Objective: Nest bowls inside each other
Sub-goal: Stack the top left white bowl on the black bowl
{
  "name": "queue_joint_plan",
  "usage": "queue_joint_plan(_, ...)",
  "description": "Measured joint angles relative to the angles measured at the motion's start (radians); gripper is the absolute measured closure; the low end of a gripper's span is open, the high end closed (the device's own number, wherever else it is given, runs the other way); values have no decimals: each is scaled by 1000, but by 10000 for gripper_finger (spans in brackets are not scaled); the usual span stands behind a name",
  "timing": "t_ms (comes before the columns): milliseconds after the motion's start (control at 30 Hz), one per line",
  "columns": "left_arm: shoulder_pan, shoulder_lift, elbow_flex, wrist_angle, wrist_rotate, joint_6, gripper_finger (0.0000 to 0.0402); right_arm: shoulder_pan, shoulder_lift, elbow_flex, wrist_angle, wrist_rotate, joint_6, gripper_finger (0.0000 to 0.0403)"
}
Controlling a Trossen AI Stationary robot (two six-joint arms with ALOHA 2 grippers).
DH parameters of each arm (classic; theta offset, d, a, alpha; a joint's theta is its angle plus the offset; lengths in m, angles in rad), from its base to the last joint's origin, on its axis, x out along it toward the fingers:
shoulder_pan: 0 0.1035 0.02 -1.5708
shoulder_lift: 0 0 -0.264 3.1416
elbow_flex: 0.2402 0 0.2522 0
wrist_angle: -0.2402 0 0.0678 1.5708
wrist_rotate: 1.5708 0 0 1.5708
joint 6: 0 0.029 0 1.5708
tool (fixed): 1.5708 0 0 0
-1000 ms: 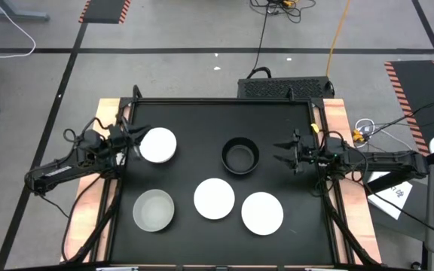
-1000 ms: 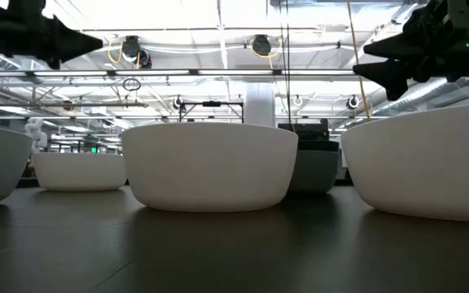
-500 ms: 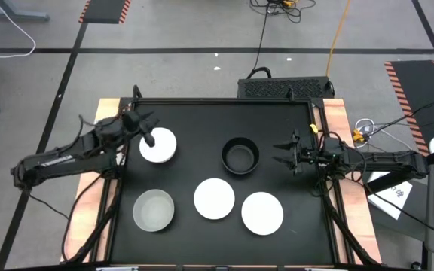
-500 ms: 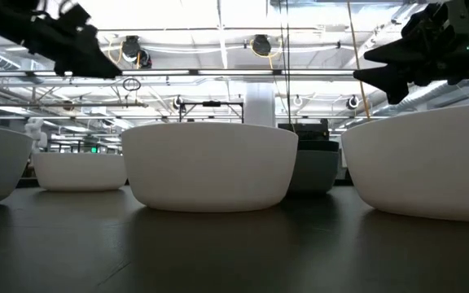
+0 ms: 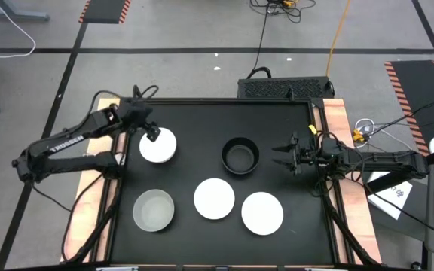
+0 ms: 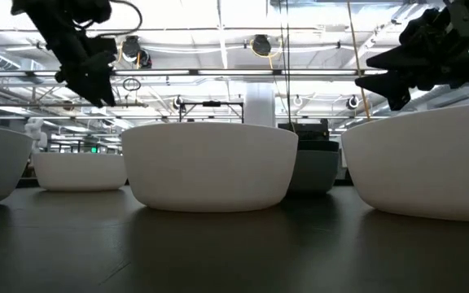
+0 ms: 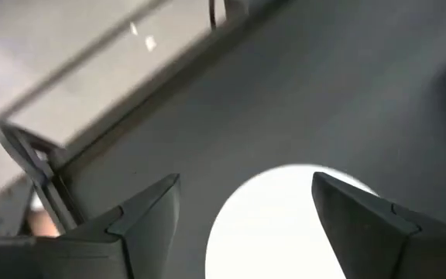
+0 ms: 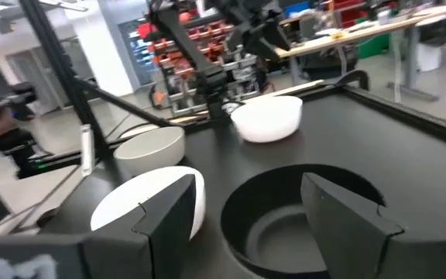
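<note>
Matte black counter (image 5: 202, 120) with pale wooden side edges, standing on grey concrete floor (image 5: 202, 71) with black tape lines.

Five round bowls visible, all apart, none nested:
- white bowl (image 5: 158, 145), back left
- black bowl (image 5: 240, 156)
- white bowl (image 5: 215, 199)
- white bowl (image 5: 262, 213)
- grey translucent bowl (image 5: 154, 210)

Left hand (image 5: 148, 132) spread open above the back-left white bowl. Right hand (image 5: 280, 156) open, beside the black bowl.

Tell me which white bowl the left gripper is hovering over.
The white bowl at the table's far left, alone beside the black bowl. The open left gripper hangs above its rim; the other two white bowls sit together near the front.
</note>
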Motion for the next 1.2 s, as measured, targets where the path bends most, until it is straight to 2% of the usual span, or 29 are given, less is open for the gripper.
queue_joint_plan(267, 107, 146, 41, -130, 140, 102, 118, 0, 0, 0, -3, -35, 3, 174)
queue_joint_plan(667, 179, 312, 41, -117, 166, 208, 106, 0, 0, 1, -12, -39, 10, 174)
queue_joint_plan(1200, 188, 352, 41, -117, 244, 241, 121, 0, 0, 1, -11, -39, 14, 174)
